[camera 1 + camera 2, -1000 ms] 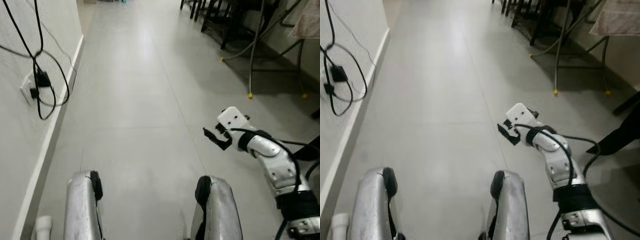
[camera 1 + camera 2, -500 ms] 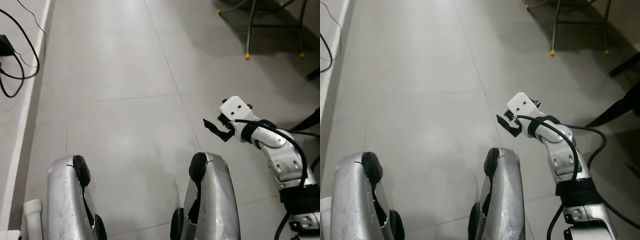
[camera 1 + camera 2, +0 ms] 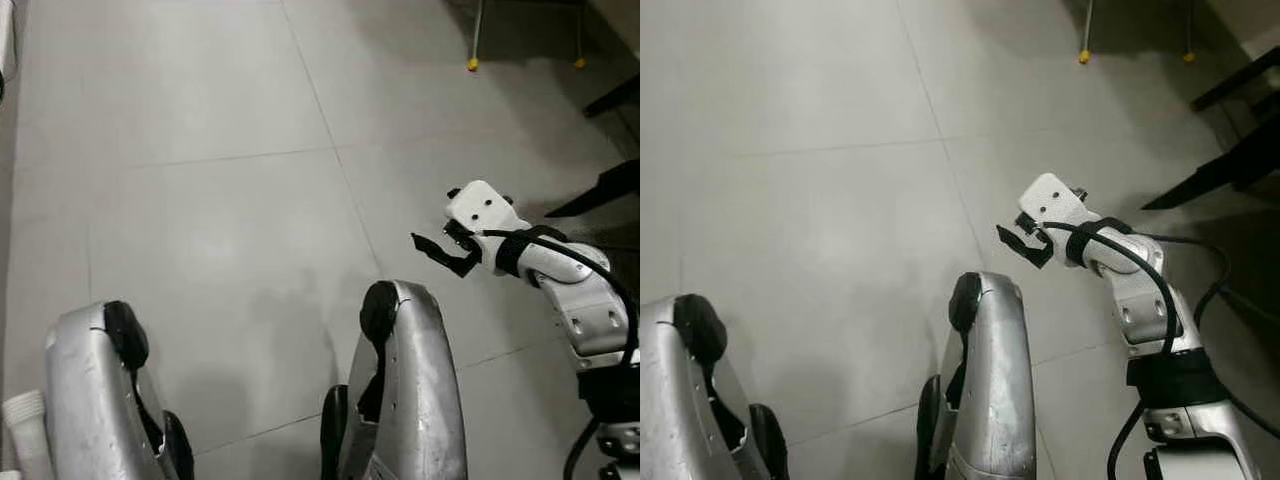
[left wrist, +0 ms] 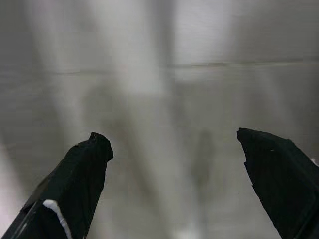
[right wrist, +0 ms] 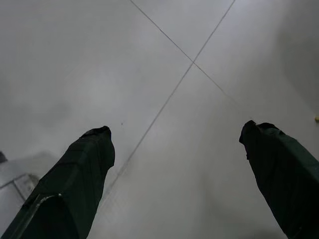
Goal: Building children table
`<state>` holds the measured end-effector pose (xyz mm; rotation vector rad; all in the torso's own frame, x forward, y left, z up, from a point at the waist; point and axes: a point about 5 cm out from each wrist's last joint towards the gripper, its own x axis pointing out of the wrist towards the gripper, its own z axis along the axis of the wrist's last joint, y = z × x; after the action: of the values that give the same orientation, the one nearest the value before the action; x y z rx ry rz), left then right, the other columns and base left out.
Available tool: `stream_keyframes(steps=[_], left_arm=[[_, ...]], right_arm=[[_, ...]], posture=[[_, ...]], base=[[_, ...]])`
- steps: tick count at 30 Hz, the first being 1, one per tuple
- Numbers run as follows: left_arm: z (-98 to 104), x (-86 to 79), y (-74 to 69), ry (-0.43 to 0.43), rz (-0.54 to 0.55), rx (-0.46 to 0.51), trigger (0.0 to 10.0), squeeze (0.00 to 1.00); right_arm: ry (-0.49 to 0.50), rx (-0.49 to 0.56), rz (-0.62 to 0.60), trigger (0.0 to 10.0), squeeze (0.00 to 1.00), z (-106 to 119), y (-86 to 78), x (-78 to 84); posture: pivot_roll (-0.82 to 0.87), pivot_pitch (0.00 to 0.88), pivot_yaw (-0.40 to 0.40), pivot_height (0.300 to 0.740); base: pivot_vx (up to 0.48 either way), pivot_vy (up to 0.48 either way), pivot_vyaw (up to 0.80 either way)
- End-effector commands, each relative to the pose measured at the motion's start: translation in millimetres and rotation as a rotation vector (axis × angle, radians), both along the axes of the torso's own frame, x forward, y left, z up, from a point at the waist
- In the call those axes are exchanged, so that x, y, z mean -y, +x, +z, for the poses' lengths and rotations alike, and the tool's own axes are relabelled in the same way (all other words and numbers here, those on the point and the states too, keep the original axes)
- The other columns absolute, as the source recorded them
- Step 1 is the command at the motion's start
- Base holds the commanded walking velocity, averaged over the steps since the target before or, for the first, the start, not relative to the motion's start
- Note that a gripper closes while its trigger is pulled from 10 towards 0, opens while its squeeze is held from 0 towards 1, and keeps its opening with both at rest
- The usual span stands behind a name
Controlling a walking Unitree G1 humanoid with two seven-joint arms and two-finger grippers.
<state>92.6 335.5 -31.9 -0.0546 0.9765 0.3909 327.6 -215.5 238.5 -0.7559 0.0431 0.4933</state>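
**Empty grippers held over grey tiled floor**

Fingers [image 5: 84,169] of the right gripper [image 3: 440,255] are spread wide apart with nothing between them; the gripper is held out in front of the robot's right side, above the floor, on a silver arm [image 3: 585,310] wrapped by a black cable [image 3: 1160,290]. In the left wrist view the left gripper [image 4: 174,184] is likewise seen with its two black fingers parted and empty, pointed at the floor. Grey floor tiles [image 3: 220,90] with thin grout lines are seen beneath both. The robot's two silver legs [image 3: 405,390] are seen in the lower part of the head views. Farther off, at the right, yellow-tipped stand feet [image 3: 471,65] and dark furniture legs [image 3: 1230,150] are set on the floor. A white leg of the children's table, with a ribbed end, can be made out at the lower left.
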Motion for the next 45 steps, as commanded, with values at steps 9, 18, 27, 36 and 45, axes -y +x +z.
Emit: stream_keyframes(steps=[9,18,27,36,45], left_arm=[[-33.2,24.0,-13.7,-0.065,0.056,-0.046,10.0,0.00],[-13.3,-4.6,-6.1,0.039,0.037,0.037,10.0,0.00],[10.9,-20.6,16.4,0.128,-0.045,0.102,10.0,0.00],[0.4,-29.9,-11.2,0.166,-0.064,-0.059,10.0,0.00],[-3.4,-34.9,-28.7,0.175,-0.045,-0.120,10.0,0.00]], right_arm=[[-0.044,-0.031,0.053,10.0,0.00,5.1,-8.2,-1.4],[-0.035,-0.027,0.051,10.0,0.00,9.2,-3.0,-2.5],[-0.008,-0.034,0.056,10.0,0.00,5.3,-2.9,-7.0],[0.001,-0.051,0.057,10.0,0.00,1.1,-4.1,-8.3],[-0.020,-0.063,0.056,10.0,0.00,2.7,-6.5,-2.9]], posture=[[-0.30,0.440,-0.270,0.300],[-0.28,0.442,-0.279,0.300],[-0.25,0.439,-0.272,0.300],[-0.25,0.435,-0.267,0.300],[-0.28,0.421,-0.294,0.300]], base=[[0.000,0.000,0.00],[0.000,0.000,0.00],[0.000,0.000,0.00],[0.000,0.000,0.00],[0.000,0.000,0.00]])
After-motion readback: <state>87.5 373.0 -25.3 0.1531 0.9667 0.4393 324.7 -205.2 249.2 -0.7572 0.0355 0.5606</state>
